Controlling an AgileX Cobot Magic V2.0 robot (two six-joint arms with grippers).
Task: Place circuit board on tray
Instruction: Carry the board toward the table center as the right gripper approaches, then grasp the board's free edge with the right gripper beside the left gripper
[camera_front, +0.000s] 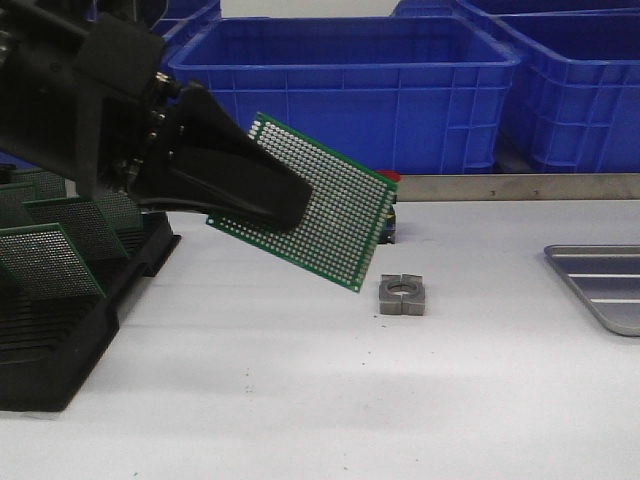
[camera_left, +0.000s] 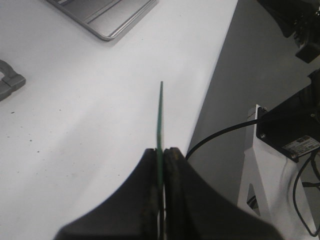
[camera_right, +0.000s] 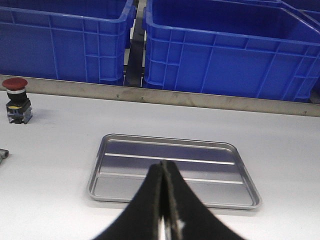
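My left gripper (camera_front: 290, 205) is shut on a green perforated circuit board (camera_front: 330, 215) and holds it tilted in the air above the white table, left of centre. In the left wrist view the board (camera_left: 160, 120) shows edge-on between the fingers (camera_left: 172, 165). The grey metal tray (camera_front: 605, 280) lies at the table's right edge, partly cut off; it lies empty in the right wrist view (camera_right: 125, 187). My right gripper (camera_right: 163, 167) is shut and empty, just in front of the tray. It is out of the front view.
A black slotted rack (camera_front: 60, 340) with several green boards stands at the left. A small grey metal block (camera_front: 402, 295) lies mid-table. A red push button (camera_right: 15, 100) stands behind it. Blue bins (camera_front: 350, 85) line the back. The table's front edge shows in the left wrist view (camera_left: 210, 100).
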